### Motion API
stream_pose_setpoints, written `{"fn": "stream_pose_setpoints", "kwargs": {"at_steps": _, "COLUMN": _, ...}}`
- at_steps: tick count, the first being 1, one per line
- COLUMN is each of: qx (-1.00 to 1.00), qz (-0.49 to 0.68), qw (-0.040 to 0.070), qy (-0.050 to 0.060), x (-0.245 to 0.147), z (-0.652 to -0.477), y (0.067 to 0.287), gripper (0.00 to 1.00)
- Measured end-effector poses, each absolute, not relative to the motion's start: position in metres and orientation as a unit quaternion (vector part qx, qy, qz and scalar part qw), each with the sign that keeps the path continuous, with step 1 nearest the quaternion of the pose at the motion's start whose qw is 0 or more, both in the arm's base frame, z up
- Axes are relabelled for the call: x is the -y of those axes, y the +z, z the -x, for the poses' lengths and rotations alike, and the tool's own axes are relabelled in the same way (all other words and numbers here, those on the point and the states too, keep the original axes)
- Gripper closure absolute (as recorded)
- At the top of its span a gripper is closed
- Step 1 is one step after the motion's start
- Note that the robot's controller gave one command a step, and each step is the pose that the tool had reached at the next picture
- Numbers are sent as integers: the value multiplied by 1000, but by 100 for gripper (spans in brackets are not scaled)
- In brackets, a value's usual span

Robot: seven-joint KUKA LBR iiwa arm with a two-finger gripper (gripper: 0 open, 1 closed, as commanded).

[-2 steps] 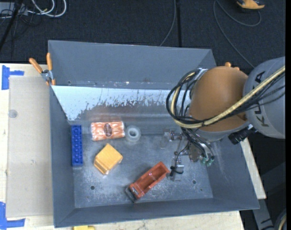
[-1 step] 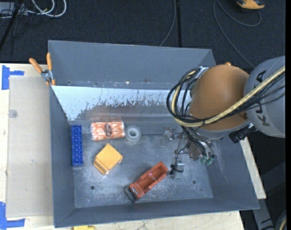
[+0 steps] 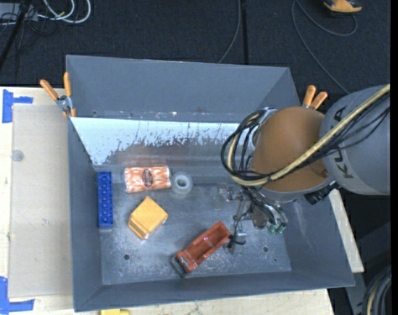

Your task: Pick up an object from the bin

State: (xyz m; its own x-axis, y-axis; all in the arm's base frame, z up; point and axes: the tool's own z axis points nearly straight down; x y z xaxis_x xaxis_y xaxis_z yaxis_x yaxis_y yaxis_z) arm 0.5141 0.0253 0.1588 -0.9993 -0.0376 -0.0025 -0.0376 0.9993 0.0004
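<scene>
Bin (image 3: 185,97) first: grey metal, sloped walls, only a handful of loose things on its floor. The arm (image 3: 356,143) came in over the right edge, with its orange cover (image 3: 287,146) and looped cables hanging over the right half.

Of the things, the long red-orange translucent piece (image 3: 202,247) with a black end lay slantwise near the middle of the near edge. The blue brick strip (image 3: 105,199) ran along the left wall. An orange-and-white wrapped packet (image 3: 147,178) sat towards the far left, and a yellow block (image 3: 147,218) lay just nearer than that. A small clear ring (image 3: 181,183) sat just beside the packet's right end.

The gripper (image 3: 239,236) was down low, right at the upper-right end of the red-orange piece, either touching it or just beside it. Honestly couldn't tell whether it was wide or narrow, too much dark hardware bunched there. Nothing looked held.

My take: that piece was the obvious candidate, being nearest and well apart from everything else. To do it well I'd shift along towards its middle instead of grabbing the tip, and close across the narrow width, square to the long axis. It's slanted, so the wrist would need to match that angle. Grab the end and it'd likely pivot or slide away.
</scene>
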Motion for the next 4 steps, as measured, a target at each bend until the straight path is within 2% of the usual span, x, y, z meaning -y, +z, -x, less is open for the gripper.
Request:
{"fn": "stream_pose_setpoints", "kwargs": {"at_steps": 1, "qx": -997, "qz": 80, "qw": -1, "qy": 0, "x": -23, "z": -502, "y": 98, "gripper": 0}}
{"fn": "stream_pose_setpoints", "kwargs": {"at_steps": 2, "qx": -991, "qz": 135, "qw": 3, "qy": 0, "x": -34, "z": -495, "y": 70, "gripper": 100}}
{"fn": "stream_pose_setpoints", "kwargs": {"at_steps": 3, "qx": -991, "qz": 135, "qw": 1, "qy": 0, "x": -33, "z": -493, "y": 69, "gripper": 0}}
{"fn": "stream_pose_setpoints", "kwargs": {"at_steps": 4, "qx": -991, "qz": 134, "qw": 2, "qy": 0, "x": -33, "z": -494, "y": 70, "gripper": 100}}
